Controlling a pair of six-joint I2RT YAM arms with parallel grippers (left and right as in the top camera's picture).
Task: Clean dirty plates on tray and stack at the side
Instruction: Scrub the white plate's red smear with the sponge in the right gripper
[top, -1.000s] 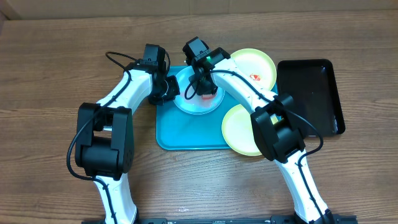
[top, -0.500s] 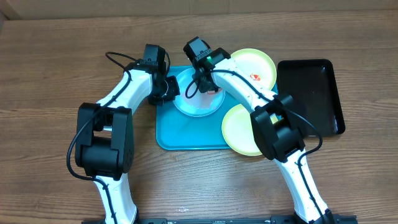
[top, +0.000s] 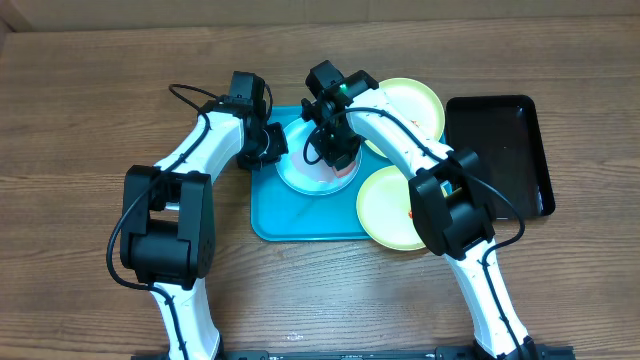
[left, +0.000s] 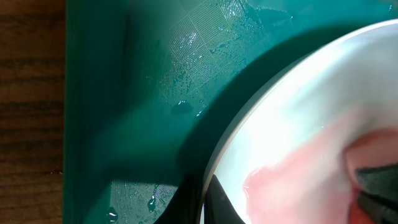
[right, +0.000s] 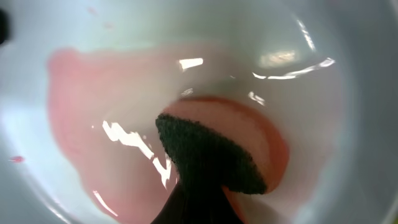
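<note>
A light-blue rimmed plate (top: 303, 176) lies at the back of the turquoise tray (top: 300, 215). My left gripper (top: 272, 148) is shut on the plate's left rim, and the left wrist view shows the fingers (left: 202, 200) pinching that rim (left: 249, 112) over the wet tray (left: 124, 93). My right gripper (top: 337, 155) is shut on a sponge (right: 211, 155) with a dark scrub face, pressed onto the plate's white centre (right: 186, 37). A thin pink film (right: 93, 106) is spread over the centre. Two yellow-green rimmed plates lie to the right, one at the back (top: 415, 100) and one nearer the front (top: 385, 208).
A smaller black tray (top: 497, 150) lies on the wooden table at the right. The front yellow-green plate overlaps the turquoise tray's right edge. Water drops lie on the tray floor (left: 180, 107).
My right gripper has slid the sponge toward the front across the plate. My left gripper has stayed on the rim.
</note>
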